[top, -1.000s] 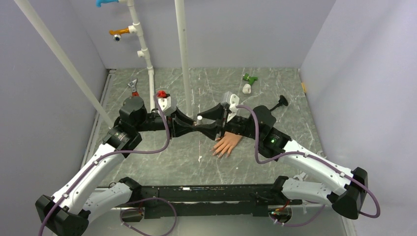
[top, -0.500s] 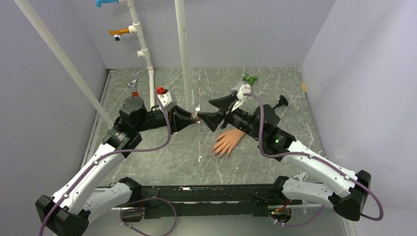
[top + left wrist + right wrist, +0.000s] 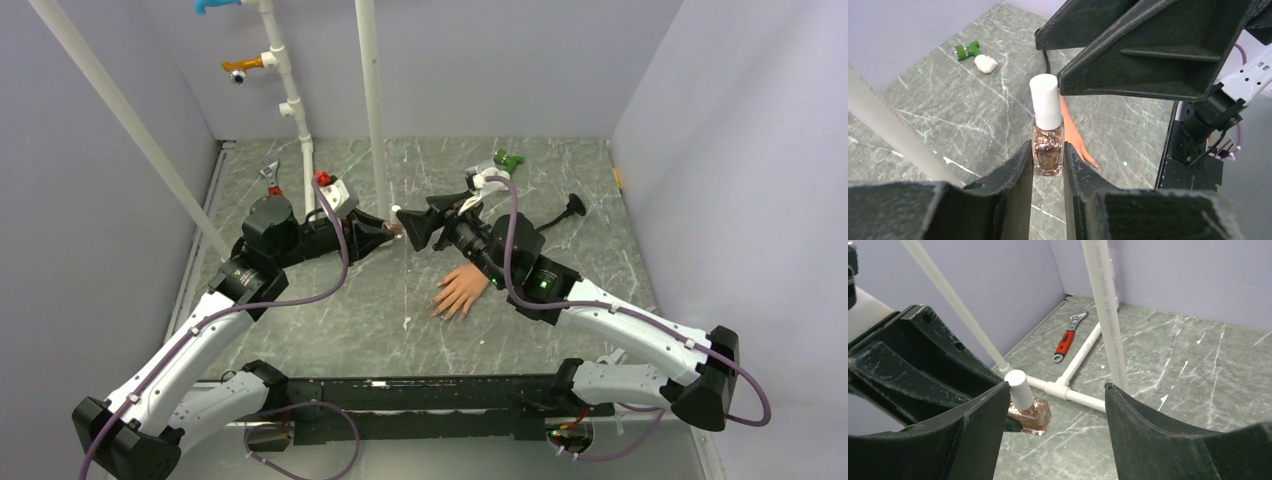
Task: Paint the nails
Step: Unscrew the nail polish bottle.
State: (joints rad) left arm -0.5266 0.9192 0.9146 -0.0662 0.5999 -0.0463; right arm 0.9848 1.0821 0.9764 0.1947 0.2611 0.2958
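**Bottle held up, cap not yet gripped**

The left gripper [image 3: 1048,165] is closed on the glass body of a glitter nail polish bottle [image 3: 1048,150], holding it upright above the table [image 3: 560,180]; its white cap [image 3: 1045,102] is on. The right gripper [image 3: 1055,405] is spread wide and empty, with the cap between the pair but just beside one finger. The mannequin hand [image 3: 462,291] lies flat on the table under the right arm, fingers toward the arm bases. Its nails are too small to judge for paint in any view.

Risks, as I judge them:
- The right fingers are off-centre from the cap. Closing from here could pinch only its edge or push the bottle sideways in the left grip.
- The left fingers hold smooth glass low down, so a twist on the cap may spin the bottle instead of loosening it.
- If the open bottle tilts, polish would fall on the hand below.

View differences:
- The left wrist camera shows the bottle seated squarely between its fingers and a slice of the peach hand behind.
- The right wrist camera shows the cap offset and a red-handled wrench [image 3: 1068,337] by white pipes [image 3: 1073,390].
- The overhead view alone shows the mannequin hand's whole position, though the bottle there is nearly hidden.
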